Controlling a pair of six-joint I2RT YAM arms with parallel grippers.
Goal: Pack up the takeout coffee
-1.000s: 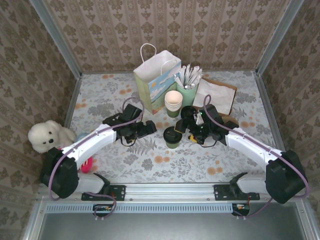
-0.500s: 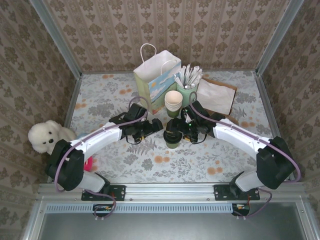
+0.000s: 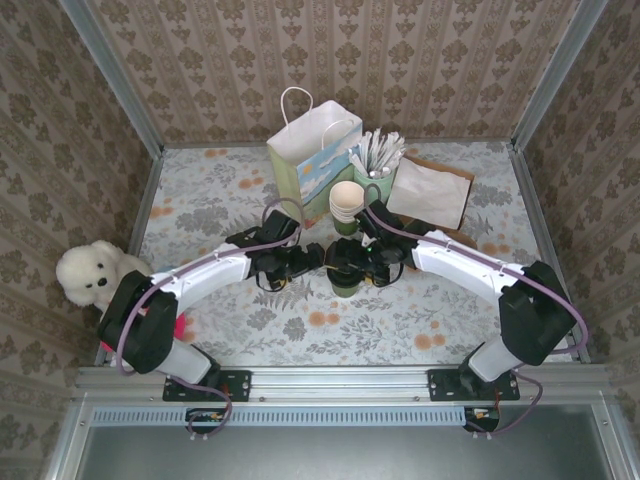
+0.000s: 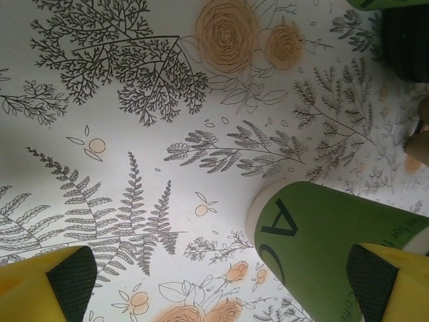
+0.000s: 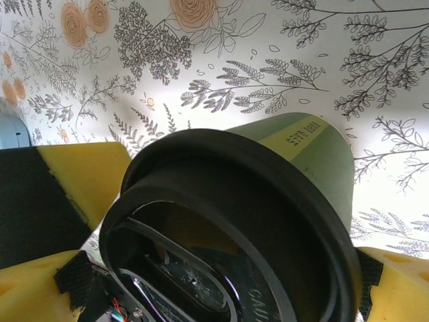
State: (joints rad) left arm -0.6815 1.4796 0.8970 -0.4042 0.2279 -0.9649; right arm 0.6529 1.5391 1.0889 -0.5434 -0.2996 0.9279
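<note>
Upright near the middle of the floral table cover (image 3: 420,330): the takeout coffee (image 3: 345,276), dark-green paper under a round black lid, just in front of the stack of lidless green cups (image 3: 347,203). Flanked from both sides at once. At its left, the left gripper (image 3: 318,259), jaws spread wide; through the left wrist camera, yellow fingers (image 4: 47,288) with dark pads at the two bottom corners, the cup's green lower wall between them and hard up against the right-hand pad, plenty of bare floral cloth on the other side. At its right, the right gripper (image 3: 366,264), likewise spread wide; through the right wrist camera, the black lid large and close, set between the yellow fingers (image 5: 402,288), one at each side of the rim. Cannot tell whether any pad actually presses the cup. Base of the cup flat on the cloth, not lifted. Farther back: a white gift bag (image 3: 312,150) with looped handles, standing open; beside it a pale-green cup of white sticks (image 3: 374,172); to the right a brown tray of white paper, lying tilted. At the left edge, a white plush bear (image 3: 95,272).
</note>
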